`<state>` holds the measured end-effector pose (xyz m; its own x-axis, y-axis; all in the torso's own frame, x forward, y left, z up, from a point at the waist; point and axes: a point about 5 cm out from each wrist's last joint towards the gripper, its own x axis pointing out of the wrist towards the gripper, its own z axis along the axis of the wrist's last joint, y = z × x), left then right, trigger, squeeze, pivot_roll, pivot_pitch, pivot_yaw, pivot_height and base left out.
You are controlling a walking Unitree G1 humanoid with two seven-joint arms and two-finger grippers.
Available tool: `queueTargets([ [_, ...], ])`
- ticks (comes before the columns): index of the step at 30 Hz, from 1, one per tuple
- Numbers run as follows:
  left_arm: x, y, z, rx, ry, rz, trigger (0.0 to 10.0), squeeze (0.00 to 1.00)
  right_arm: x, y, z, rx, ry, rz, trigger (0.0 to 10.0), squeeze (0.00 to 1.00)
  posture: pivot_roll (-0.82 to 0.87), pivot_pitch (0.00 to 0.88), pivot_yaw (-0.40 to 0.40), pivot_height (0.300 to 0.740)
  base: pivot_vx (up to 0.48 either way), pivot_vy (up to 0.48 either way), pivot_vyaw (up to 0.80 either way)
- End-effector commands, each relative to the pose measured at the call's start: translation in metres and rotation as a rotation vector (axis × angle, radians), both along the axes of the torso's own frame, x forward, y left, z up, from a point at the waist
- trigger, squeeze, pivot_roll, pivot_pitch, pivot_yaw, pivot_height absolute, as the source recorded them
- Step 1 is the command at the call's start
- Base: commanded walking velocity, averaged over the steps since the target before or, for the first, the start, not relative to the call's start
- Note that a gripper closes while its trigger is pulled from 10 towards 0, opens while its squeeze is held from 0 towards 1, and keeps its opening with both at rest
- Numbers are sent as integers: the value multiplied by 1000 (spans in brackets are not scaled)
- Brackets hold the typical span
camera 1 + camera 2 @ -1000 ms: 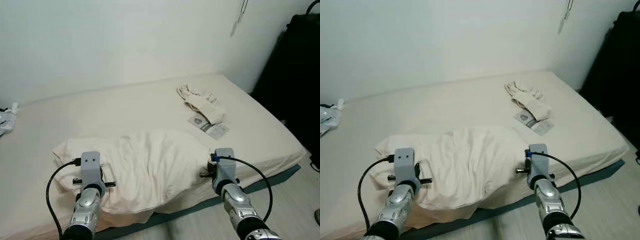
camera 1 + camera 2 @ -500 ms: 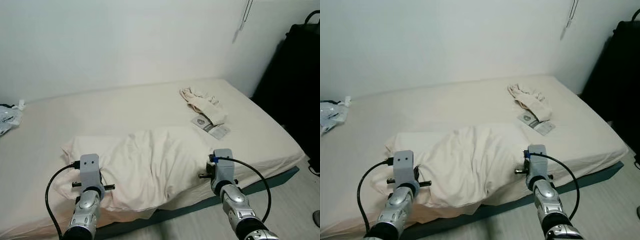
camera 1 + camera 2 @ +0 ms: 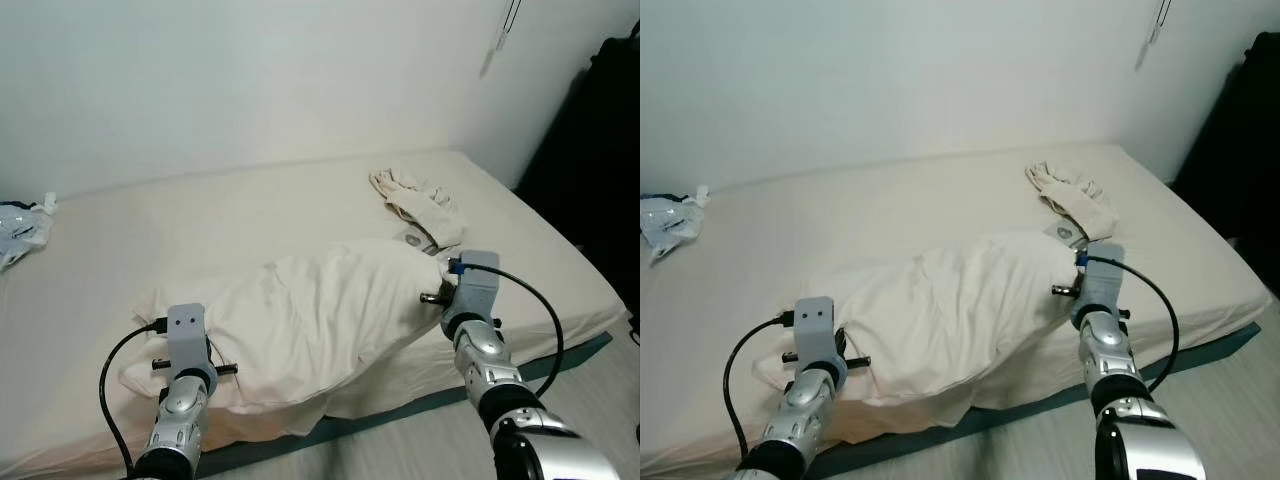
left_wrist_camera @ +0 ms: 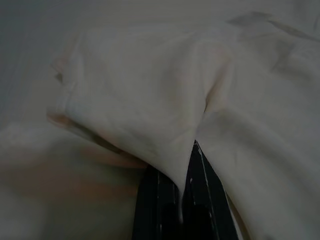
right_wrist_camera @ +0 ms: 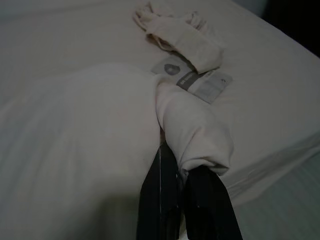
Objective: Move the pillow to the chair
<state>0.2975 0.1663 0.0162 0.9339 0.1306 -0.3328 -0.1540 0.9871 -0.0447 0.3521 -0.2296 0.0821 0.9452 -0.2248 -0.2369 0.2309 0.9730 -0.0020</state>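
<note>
A large cream pillow lies crumpled across the near part of the bed. My left gripper is shut on a fold of fabric at the pillow's left corner, low by the bed's front edge. My right gripper is shut on the pillow's bunched right corner and holds that end raised off the mattress. In the head views the two silver wrists sit at either end of the pillow, and the fabric covers the fingertips there.
A bundle of pale cloth and a grey-and-white packet lie on the bed just beyond the pillow's right end. A plastic bag sits at far left. A tall black object stands at right beside the wooden floor.
My right gripper has risen and moved away from the bed's edge, lifting the pillow's right end toward the packet. The left gripper stays clamped low. The camera has shifted slightly.
</note>
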Motion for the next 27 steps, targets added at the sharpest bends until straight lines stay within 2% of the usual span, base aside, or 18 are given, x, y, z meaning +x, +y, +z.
queueTargets([
  [1, 4, -8, 3, -7, -12, -27, 10000, 0, 8, -4, 14, 12, -33, -35, 10000, 0, -62, 64, 26, 740, 0, 0, 0],
  [2, 5, -10, 4, -3, -15, -40, 10000, 0, 14, -1, 23, 8, -51, -24, 10000, 0, -50, 65, 26, 740, 0, 0, 0],
  [6, 7, -12, 7, 32, -25, -87, 10000, 0, 22, 0, 36, 10, -75, -49, 10000, 0, -9, 69, -11, 740, 0, 0, 0],
  [8, 8, -9, 10, 38, -44, -87, 10000, 0, 21, 7, 38, -63, -123, 14, 10000, 0, -7, 67, -41, 740, 0, 0, 0],
  [10, 6, -3, 10, 41, -55, -67, 10000, 0, 8, 7, 25, -61, -162, -1, 10000, 0, -5, 69, -53, 740, 0, 0, 0],
  [13, 2, 4, 9, 47, -59, -43, 10000, 0, -12, 4, 10, -4, -196, -68, 10000, 0, -9, 67, -57, 740, 0, 0, 0],
  [15, -2, 6, 7, 45, -58, -35, 10000, 0, -23, 9, -2, -33, -170, -53, 10000, 0, -15, 71, -55, 740, 0, 0, 0],
  [16, -3, 6, 5, 42, -54, -30, 10000, 0, -23, 14, -9, -12, -145, -48, 10000, 0, -17, 72, -41, 740, 0, 0, 0],
  [18, -4, 6, 3, 32, -43, -20, 10000, 0, -16, 21, -13, -6, -83, -9, 10000, 0, -29, 78, -22, 740, 0, 0, 0],
  [20, -3, 3, 3, 26, -39, -28, 10000, 0, -4, 14, -4, 8, -63, -22, 10000, 0, -45, 81, -9, 740, 0, 0, 0],
  [21, -3, 3, 3, 26, -39, -28, 10000, 0, -4, 14, -4, 8, -63, -22, 10000, 0, -45, 81, -9, 740, 0, 0, 0],
  [23, 0, -2, 4, 18, -34, -37, 10000, 0, 10, -2, 21, 79, -104, -105, 10000, 0, -61, 92, 25, 740, 0, 0, 0],
  [24, 4, -8, 6, 12, -31, -53, 10000, 0, 23, -7, 46, 125, -156, -131, 10000, 0, -57, 93, 19, 740, 0, 0, 0],
  [26, 6, -10, 7, 10, -30, -62, 10000, 0, 27, -6, 54, 126, -173, -125, 10000, 0, -57, 93, 19, 740, 0, 0, 0],
  [27, 9, -14, 8, 12, -31, -83, 10000, 0, 31, -4, 61, 126, -182, -108, 10000, 0, -43, 100, -16, 740, 0, 0, 0],
])
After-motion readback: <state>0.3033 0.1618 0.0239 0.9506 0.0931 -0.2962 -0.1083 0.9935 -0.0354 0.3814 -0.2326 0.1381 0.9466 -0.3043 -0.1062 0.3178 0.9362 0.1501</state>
